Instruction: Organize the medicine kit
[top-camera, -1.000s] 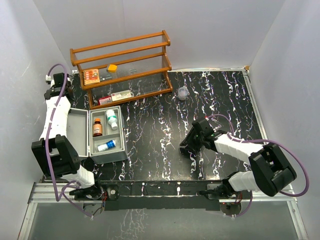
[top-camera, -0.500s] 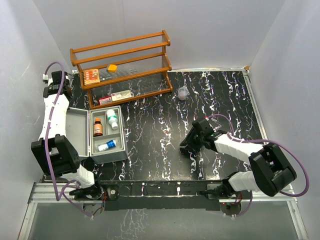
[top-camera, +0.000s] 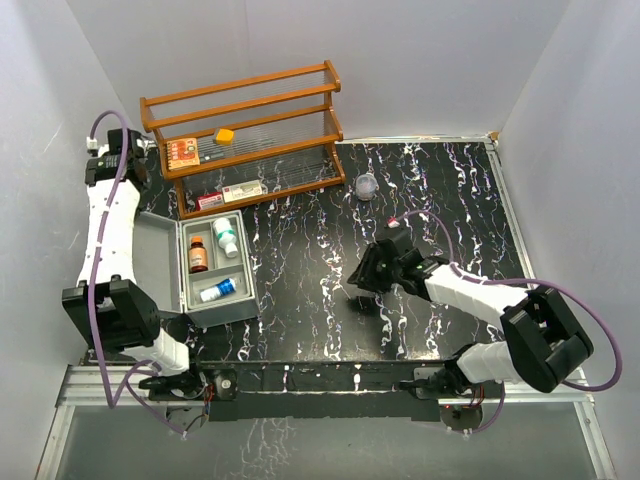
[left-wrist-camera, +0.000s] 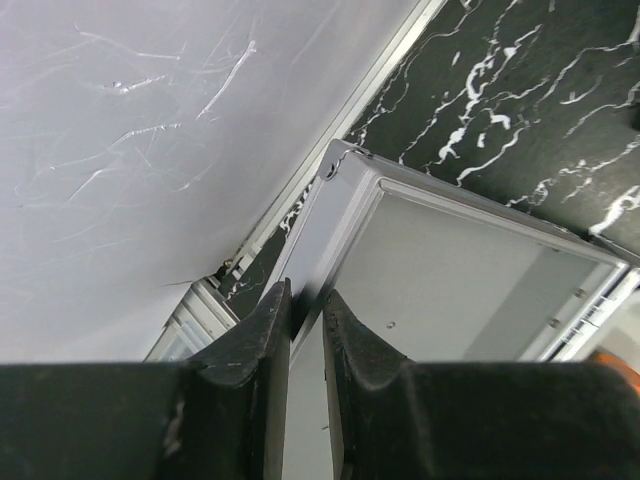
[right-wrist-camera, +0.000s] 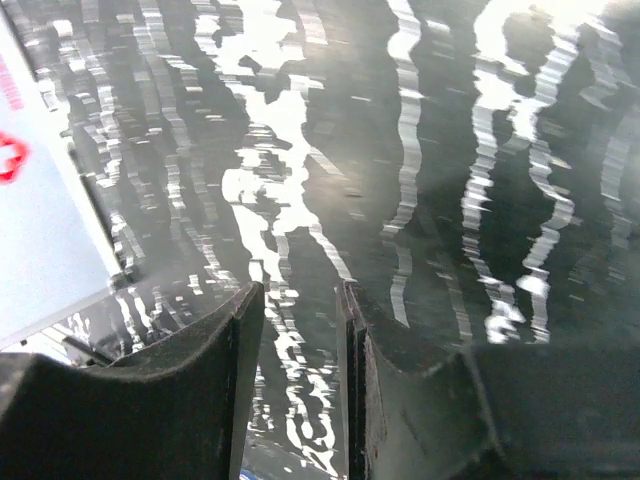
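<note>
Left side first: the medicine kit (top-camera: 236, 309) sits open at the near-left of the black marble table (top-camera: 450, 200), with its lid (top-camera: 155, 262) tilted up on the left. In the grey tray's far compartment a brown bottle (top-camera: 197, 253) and a white bottle with a green cap (top-camera: 225, 238) stand upright side by side. A white-and-blue bottle (top-camera: 217, 291) lies on its side in the near compartment.

The left arm reaches along the side wall (left-wrist-camera: 120, 150), to the lid. The left gripper (left-wrist-camera: 305, 292) is up at the kit's left, fingers pinched almost together with only a thin slit between them, gripping the lid's edge. Its wrist camera looks down on the lid's inside.

Just behind the kit stands the wooden rack (top-camera: 245, 100). An orange box (top-camera: 181, 151) and a small yellow piece (top-camera: 225, 134) are on its middle shelf, and a red-and-white box (top-camera: 228, 196) is on the bottom one. Beyond the rack's right end a small clear round pot (top-camera: 366, 186) sits alone.

Over to the right: the right gripper (right-wrist-camera: 300, 290) hangs low over mid-table, well apart from the kit, jaws parted, only marble showing between them. Something white with red print (right-wrist-camera: 40, 220) is at the left edge of its view; I can't tell what it is.
</note>
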